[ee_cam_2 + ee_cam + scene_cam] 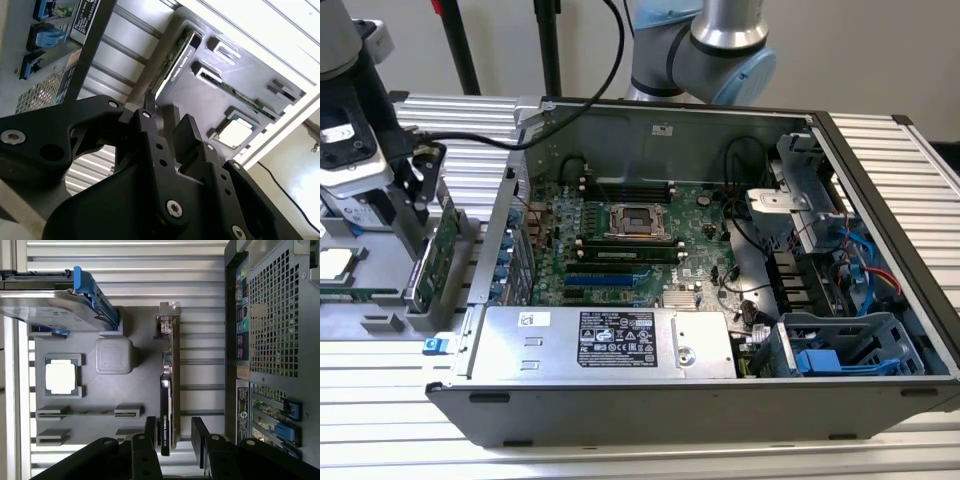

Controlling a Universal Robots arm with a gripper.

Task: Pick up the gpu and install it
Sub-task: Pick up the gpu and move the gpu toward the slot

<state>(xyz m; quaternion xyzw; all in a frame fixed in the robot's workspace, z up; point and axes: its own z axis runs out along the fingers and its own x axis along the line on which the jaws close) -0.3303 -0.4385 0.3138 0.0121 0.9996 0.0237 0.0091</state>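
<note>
The gpu (433, 252) stands on edge in a slot of the grey holder tray (380, 322), at the exterior view's left, outside the computer case. In the first wrist view the gpu (169, 385) appears edge-on, its silver bracket at the far end. My gripper (412, 200) hovers just over the card's near end. It is open, and its black fingers (150, 432) stand on either side of the card's edge with a gap on each side. In the second wrist view the gripper (167, 120) sits in line with the gpu (172, 60).
The open computer case (650, 405) lies to the exterior view's right, with motherboard (620, 225) and power supply (610, 340) inside. On the tray are a processor (60, 377), a silver hard drive (50, 310) and a memory stick (87, 413). The case's vented back wall (272, 315) is close beside the card.
</note>
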